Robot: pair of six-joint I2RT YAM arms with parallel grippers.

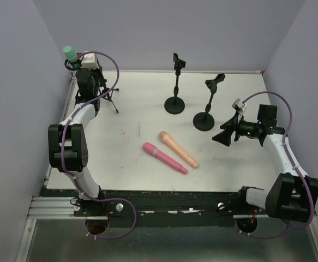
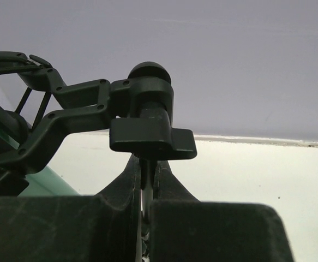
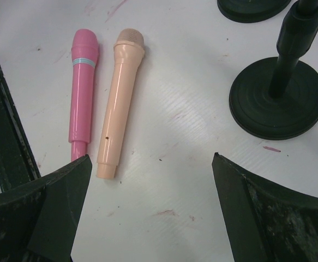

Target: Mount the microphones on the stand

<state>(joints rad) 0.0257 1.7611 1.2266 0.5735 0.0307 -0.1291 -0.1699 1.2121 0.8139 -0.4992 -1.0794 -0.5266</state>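
The teal-green microphone (image 1: 70, 53) sits in the clip of a black tripod stand (image 1: 111, 99) at the far left; its body shows in the left wrist view (image 2: 45, 183). My left gripper (image 1: 97, 90) (image 2: 146, 170) is shut on that stand's thin stem, just under its wing knob (image 2: 153, 136). The pink microphone (image 1: 164, 158) (image 3: 82, 93) and the peach microphone (image 1: 178, 148) (image 3: 120, 103) lie side by side on the table. My right gripper (image 1: 227, 134) (image 3: 150, 164) is open and empty, above the table to the right of them.
Two round-based black stands with empty clips stand at the back centre (image 1: 175, 103) and right of centre (image 1: 204, 121) (image 3: 276, 98). The second is close to my right gripper. Walls close in the white table (image 1: 126, 125) at the left, back and right.
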